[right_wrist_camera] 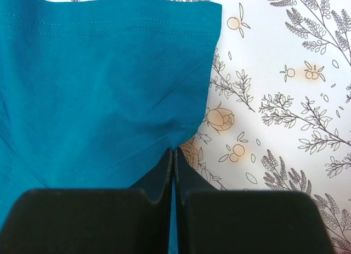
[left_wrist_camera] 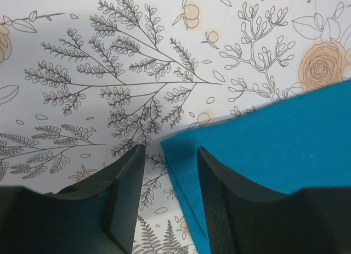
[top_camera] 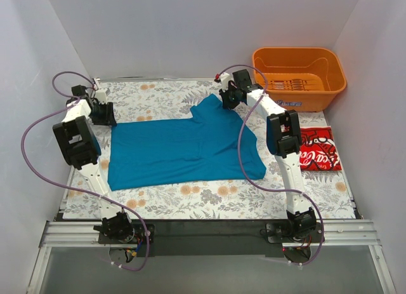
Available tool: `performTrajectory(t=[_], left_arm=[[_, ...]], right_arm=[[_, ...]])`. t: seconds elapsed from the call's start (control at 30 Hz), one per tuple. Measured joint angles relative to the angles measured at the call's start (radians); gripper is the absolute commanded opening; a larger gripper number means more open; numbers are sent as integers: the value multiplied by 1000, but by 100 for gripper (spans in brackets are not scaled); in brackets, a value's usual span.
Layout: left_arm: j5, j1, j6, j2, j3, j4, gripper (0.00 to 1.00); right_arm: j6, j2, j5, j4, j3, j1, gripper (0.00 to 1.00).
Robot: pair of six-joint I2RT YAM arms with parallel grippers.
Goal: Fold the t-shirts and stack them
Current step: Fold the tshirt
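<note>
The teal-blue t-shirt (top_camera: 184, 151) lies spread flat across the middle of the table. Its far left corner (left_wrist_camera: 274, 144) sits between the fingers of my left gripper (left_wrist_camera: 170, 155), whose jaws stand apart over it; the cloth is not pinched. In the top view that left gripper (top_camera: 108, 119) is low at the shirt's far left corner. My right gripper (top_camera: 225, 102) is at the far sleeve, and its jaws are shut on the teal cloth's edge (right_wrist_camera: 104, 84), meeting at the right gripper's tips (right_wrist_camera: 174, 151). The red t-shirt (top_camera: 319, 149) with white lettering lies at the table's right edge.
An orange plastic basket (top_camera: 298, 75) stands at the back right corner, just behind the right arm. The floral tablecloth (top_camera: 209, 195) shows around the shirts. White walls close in the table on the left, back and right.
</note>
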Motion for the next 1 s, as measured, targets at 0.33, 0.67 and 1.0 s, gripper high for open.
performTrajectory(t=[0.33, 0.67, 1.0], left_arm=[[24, -12, 29, 14, 11, 15, 31], [50, -20, 58, 19, 14, 3, 0], [95, -18, 62, -5, -21, 66, 0]], right_arm=[[-11, -7, 0, 0, -14, -1, 1], [-24, -23, 4, 0, -19, -3, 1], [-25, -103, 3, -5, -71, -18, 1]])
